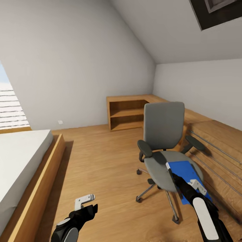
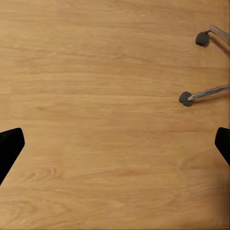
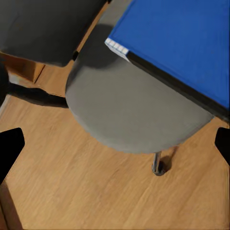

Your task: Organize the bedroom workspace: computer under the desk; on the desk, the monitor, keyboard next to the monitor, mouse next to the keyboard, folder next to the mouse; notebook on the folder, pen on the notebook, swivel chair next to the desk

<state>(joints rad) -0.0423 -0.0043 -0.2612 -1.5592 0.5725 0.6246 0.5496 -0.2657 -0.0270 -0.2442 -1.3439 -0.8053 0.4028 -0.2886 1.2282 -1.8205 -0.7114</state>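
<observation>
The grey swivel chair [image 1: 163, 134] stands on the plank floor at centre right, its back toward the far corner. A bright blue folder [image 1: 184, 172] with a black spine lies flat on its seat [image 3: 129, 115]. My right gripper [image 1: 177, 179] hovers open just above the seat, at the folder's spine edge [image 3: 167, 79], fingers wide apart with nothing between them. Low at the left, my left gripper [image 1: 88, 210] hangs open over bare floor, with two chair casters [image 2: 186, 98] off to one side of it.
A bed [image 1: 20, 158] with a wooden frame runs along the left. A low wooden shelf cabinet [image 1: 126, 114] fills the far corner, and wooden cabinets with metal rails [image 1: 215, 148] line the right wall behind the chair. Open plank floor [image 1: 101, 161] lies between bed and chair.
</observation>
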